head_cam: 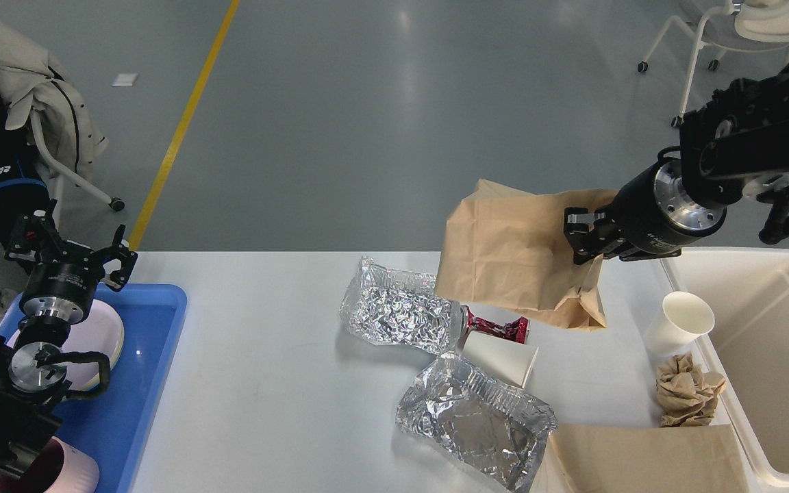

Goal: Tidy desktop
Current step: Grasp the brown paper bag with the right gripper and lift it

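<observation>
Nearest, the desktop [285,383] spans the view, long axis left to right. It carries two foil bags [394,311], two paper cups [679,322]. Right gripper [583,236] clamps a raised brown paper bag [504,253]; left gripper [103,257], fingers spread, hovers over a blue tray [155,342].

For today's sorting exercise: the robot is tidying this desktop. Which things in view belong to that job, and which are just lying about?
Part of the job:
desktop
brown paper bag, held in the right tool
two foil bags
paper cups
crumpled paper
cream bin
blue tray

Just lying about:
chair
coat
</observation>
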